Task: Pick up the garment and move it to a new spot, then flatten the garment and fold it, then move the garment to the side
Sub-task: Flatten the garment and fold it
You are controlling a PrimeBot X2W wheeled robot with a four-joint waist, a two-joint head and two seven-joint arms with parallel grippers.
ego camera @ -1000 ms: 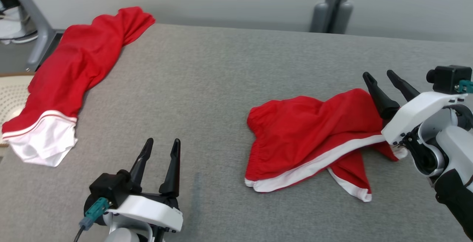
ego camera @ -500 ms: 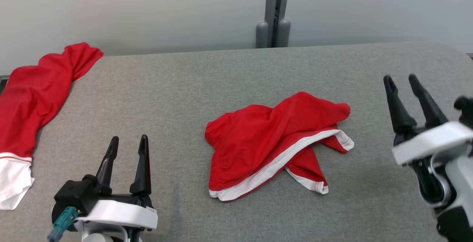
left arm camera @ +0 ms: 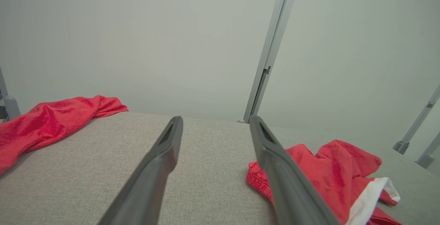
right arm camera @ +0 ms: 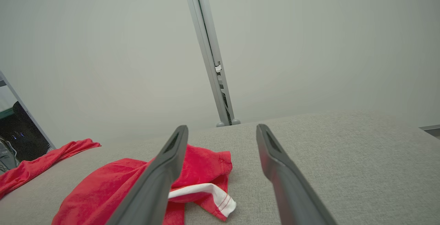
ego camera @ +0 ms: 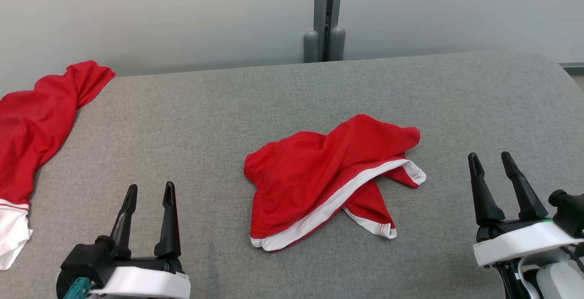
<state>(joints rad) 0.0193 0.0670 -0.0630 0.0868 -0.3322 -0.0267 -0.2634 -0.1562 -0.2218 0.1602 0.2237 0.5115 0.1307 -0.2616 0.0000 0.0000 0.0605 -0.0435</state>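
The garment, red shorts with white trim, lies crumpled in the middle of the grey padded table. It also appears in the left wrist view as the garment and in the right wrist view as the garment. My left gripper stands open near the front edge, well left of the garment, with nothing between its fingers. My right gripper stands open to the garment's right, apart from it and empty. The wrist views show the left gripper and the right gripper with wide gaps over bare table.
A second red cloth with a white end drapes over the table's far left edge. A grey post stands behind the table against a pale wall. The table's right corner is rounded.
The head camera has turned, shifting the whole picture. My right gripper, which was at the garment's right end, has drawn back and now stands apart from it. The garment lies still.
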